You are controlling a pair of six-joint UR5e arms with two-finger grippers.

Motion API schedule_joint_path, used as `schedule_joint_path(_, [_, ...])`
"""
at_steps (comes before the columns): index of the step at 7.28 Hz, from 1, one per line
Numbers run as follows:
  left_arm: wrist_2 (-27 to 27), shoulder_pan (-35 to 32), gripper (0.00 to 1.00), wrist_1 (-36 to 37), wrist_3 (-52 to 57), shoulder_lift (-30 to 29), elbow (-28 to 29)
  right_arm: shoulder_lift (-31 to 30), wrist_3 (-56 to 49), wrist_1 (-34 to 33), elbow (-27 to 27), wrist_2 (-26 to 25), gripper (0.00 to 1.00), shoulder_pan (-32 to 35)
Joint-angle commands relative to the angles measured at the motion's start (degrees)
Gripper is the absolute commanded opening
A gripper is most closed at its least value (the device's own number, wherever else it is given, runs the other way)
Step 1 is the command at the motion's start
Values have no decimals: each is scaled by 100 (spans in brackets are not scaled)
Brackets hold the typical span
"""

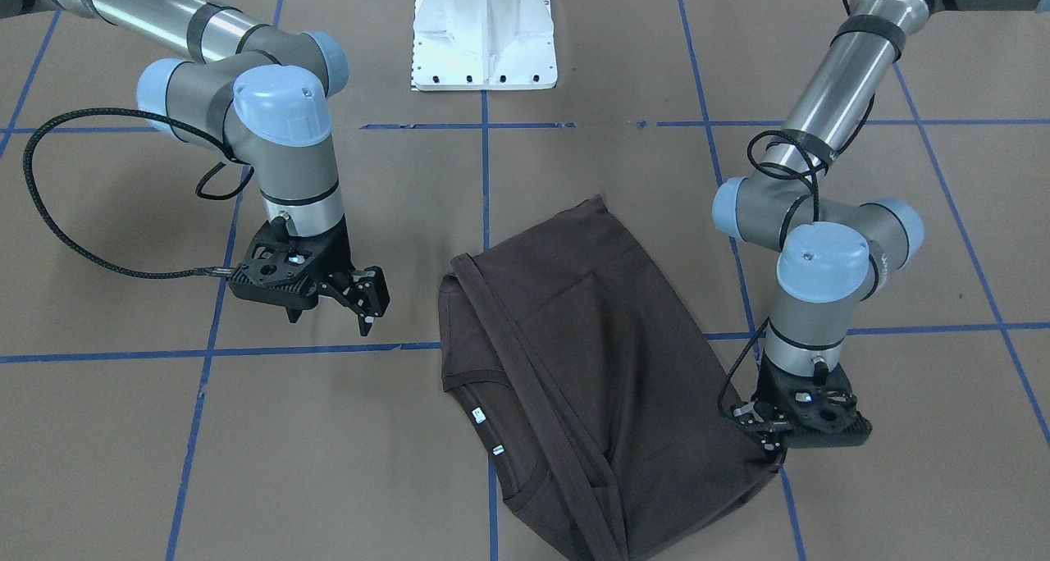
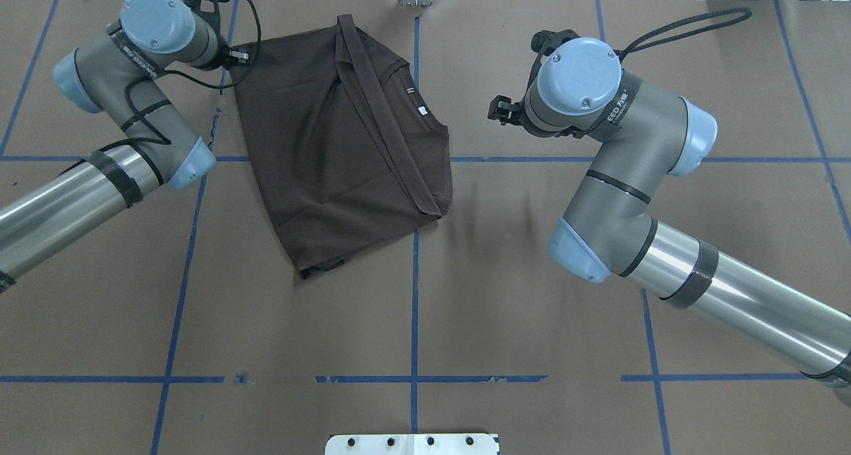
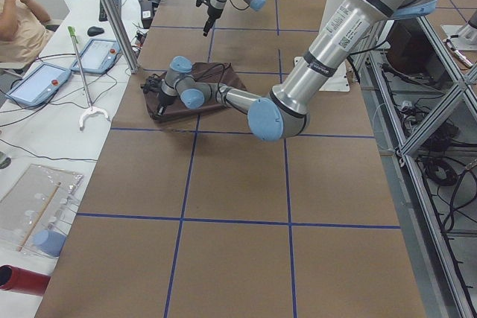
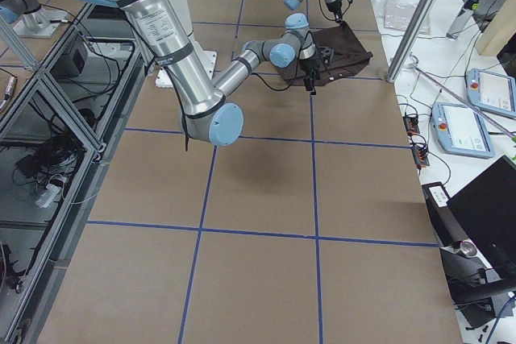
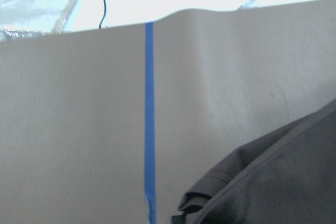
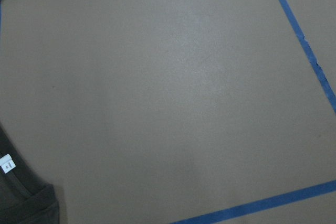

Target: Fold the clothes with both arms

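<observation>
I find the T-shirt lying part-folded on the table's operator side, the left gripper at its corner with grip unconfirmed and the right gripper hovering empty, jaws wide open; I judge this mid-fold, next needing a confirmed corner pinch; no containers seen.

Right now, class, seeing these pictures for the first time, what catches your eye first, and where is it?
A dark brown T-shirt lies partly folded over itself in the middle of the brown table. The left arm's tool sits low at one corner of the shirt. The right arm's tool hangs over bare table, apart from the cloth.
</observation>
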Motion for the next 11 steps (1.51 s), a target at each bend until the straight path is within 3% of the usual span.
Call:
schedule_joint_path(1, [25,-211,5,-101,528,-90,199,-11,65,0,7,-19,100,-67])
schedule_joint_path(2, [-10,-203,99,-241,669,76,112,32,257,0,-20,-28,100,-198])
schedule_joint_path(3, [-80,-220,100,-495,966,165,-28,120,494,9,-55,-106,100,-286])
schedule_joint_path(4, [-480,-238,100,-523,1004,235,-169,312,783,105,-168,-237,94,-322])
schedule_joint_path(5, [-632,-238,100,-541,1004,436,-457,714,1265,767,-926,-395,83,-392])
schedule_joint_path(7, [-643,-238,100,-541,943,596,-767,1707,1497,1727,-2579,-546,72,-454])
schedule_joint_path(8, [-643,-238,100,-541,925,596,-768,1877,1516,1975,-2995,-686,70,-524])
schedule_joint_path(11, [-643,-229,100,-541,916,596,-768,2150,1481,1986,-3438,-924,70,-735])
